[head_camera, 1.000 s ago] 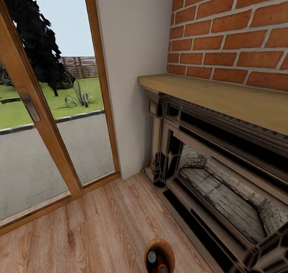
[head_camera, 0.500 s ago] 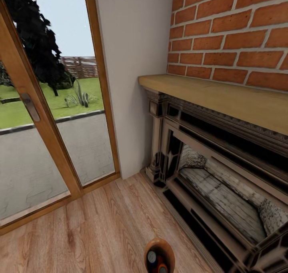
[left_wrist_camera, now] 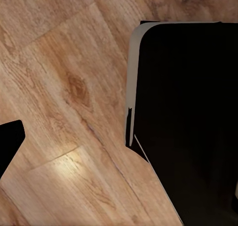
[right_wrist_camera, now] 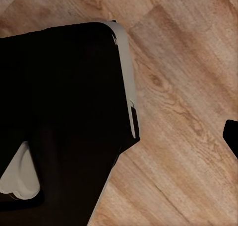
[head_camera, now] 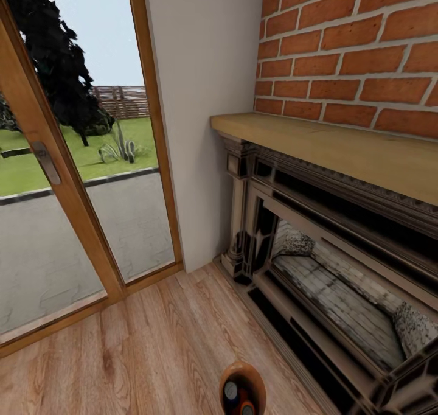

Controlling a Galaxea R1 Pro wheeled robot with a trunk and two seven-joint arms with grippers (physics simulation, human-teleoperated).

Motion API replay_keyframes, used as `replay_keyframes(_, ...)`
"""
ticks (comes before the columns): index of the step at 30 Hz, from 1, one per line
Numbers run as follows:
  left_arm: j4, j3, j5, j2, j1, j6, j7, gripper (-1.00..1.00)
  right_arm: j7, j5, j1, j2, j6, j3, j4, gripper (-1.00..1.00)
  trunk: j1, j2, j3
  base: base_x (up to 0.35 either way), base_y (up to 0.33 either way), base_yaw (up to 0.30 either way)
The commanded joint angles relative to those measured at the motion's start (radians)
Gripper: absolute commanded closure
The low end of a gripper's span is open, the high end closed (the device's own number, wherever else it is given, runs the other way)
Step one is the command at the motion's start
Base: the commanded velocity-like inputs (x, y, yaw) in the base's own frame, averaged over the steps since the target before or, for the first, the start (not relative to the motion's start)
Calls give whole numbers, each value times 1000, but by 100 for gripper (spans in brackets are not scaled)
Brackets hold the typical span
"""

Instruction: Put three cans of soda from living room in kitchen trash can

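Observation:
At the bottom edge of the head view stands the tash can (head_camera: 242, 388), seen from above: a glossy brown rim around a dark inside. Two small grey round tops of cans of soda (head_camera: 230, 391) show inside it; their colours are too dark to tell. In the left wrist view my left gripper (left_wrist_camera: 119, 144) is open over the floor, one dark fingertip (left_wrist_camera: 7, 144) at the picture's edge. My right gripper (right_wrist_camera: 119, 134) is open too, with a dark fingertip (right_wrist_camera: 232, 134) at the edge. Nothing is between the fingers.
I face a corner of the living room. An ornate dark fireplace (head_camera: 340, 269) under a wooden mantel (head_camera: 340, 147) and red brick chimney (head_camera: 353, 44) fills the right. A wood-framed glass door (head_camera: 67, 177) is at the left. My black base (left_wrist_camera: 188, 116) shows under both wrists.

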Motion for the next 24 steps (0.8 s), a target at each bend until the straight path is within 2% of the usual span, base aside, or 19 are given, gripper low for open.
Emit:
replay_keyframes(1,0,0,0,0,0,0,0,-100,0,0,0,0,0,0,0,-100,0,0,0,0,0,0)
replay_keyframes(24,0,0,0,0,0,0,0,-100,0,0,0,0,0,0,0,-100,0,0,0,0,0,0)
